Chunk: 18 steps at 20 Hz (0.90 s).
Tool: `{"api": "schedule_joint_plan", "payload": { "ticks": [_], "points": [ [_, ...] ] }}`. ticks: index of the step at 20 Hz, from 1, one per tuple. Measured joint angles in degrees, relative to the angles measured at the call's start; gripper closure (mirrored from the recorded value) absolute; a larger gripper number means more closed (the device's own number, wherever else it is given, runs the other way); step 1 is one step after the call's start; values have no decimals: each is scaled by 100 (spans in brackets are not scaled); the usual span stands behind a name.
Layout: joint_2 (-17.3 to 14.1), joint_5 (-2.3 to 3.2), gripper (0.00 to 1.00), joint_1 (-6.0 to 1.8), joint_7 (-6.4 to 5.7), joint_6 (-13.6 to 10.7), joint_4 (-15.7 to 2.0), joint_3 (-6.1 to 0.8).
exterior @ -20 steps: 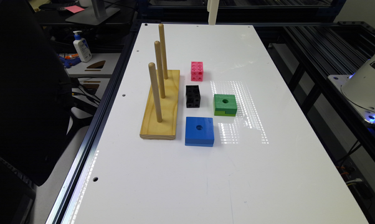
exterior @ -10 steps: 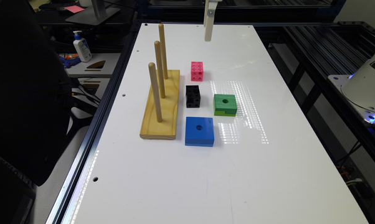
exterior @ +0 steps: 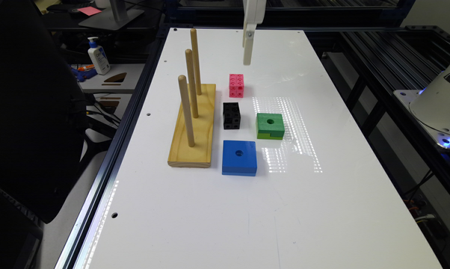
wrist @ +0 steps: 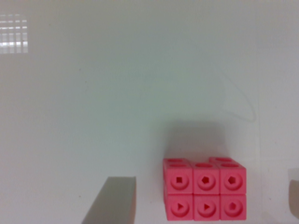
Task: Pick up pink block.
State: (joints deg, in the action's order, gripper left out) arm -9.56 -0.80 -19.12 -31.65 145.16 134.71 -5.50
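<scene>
Exterior view, left to right. Peg board (exterior: 193, 127): wooden, three upright pegs, on the white table (exterior: 217, 216). Just to its right, a column of blocks: pink block (exterior: 236, 85) farthest back, black cube (exterior: 231, 115) nearer, blue block (exterior: 239, 157) nearest. Green block (exterior: 270, 126) sits right of the black cube, apart from it.

Gripper (exterior: 248, 52) hangs in the air above and slightly behind the pink block, not touching it.

Wrist view: pink block (wrist: 204, 192) rests flat on the table between two finger (wrist: 112, 200) edges, which stand wide apart, nothing held.
</scene>
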Motion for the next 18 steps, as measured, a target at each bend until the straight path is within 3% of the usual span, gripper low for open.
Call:
{"api": "schedule_joint_plan", "payload": {
  "ticks": [6, 13, 18],
  "points": [
    [-118, 3, 0, 3, 0, 96, -2, -7],
    [-707, 11, 0, 5, 0, 702, -28, -26],
    [-753, 12, 0, 7, 0, 724, -111, -58]
  ]
}}
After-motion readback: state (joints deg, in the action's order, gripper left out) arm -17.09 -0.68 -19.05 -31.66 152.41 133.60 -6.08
